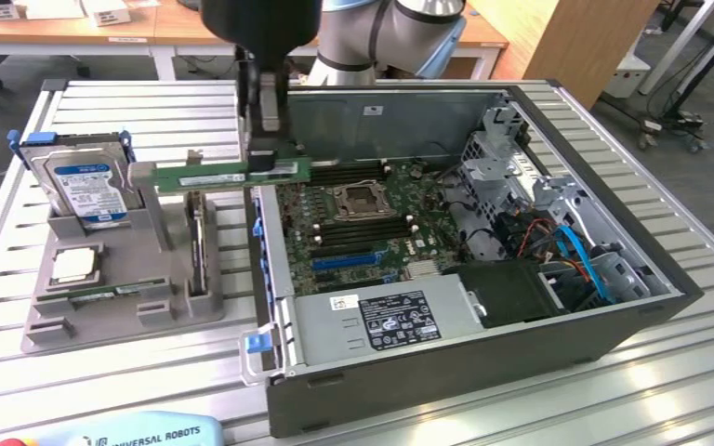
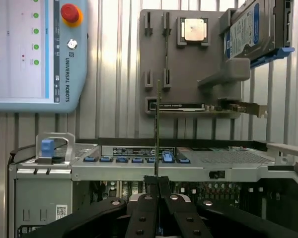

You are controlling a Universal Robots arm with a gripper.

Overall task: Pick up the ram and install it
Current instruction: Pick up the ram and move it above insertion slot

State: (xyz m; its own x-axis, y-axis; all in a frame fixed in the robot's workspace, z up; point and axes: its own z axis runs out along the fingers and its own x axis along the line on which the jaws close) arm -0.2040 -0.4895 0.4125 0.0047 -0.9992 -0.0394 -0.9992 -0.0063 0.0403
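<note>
Claw (image 2: 157, 179) clamped on the ram (image 1: 215, 174), its long axis level above the case wall (image 1: 265, 251), motherboard (image 1: 376, 232) toward the exterior view's right

Gripper (image 1: 265, 170) clamped on the ram (image 1: 208, 175), holding the green stick level just above the open computer case's (image 1: 456, 372) wall on the exterior view's left.

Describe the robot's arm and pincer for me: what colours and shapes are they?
The arm is built of rounded silver-grey tubes with a pale blue joint cover. Near its end sits a bulky black housing. The pincer is black too: two slim fingers driven by flat angled link bars, dotted with round silver pins.
</note>
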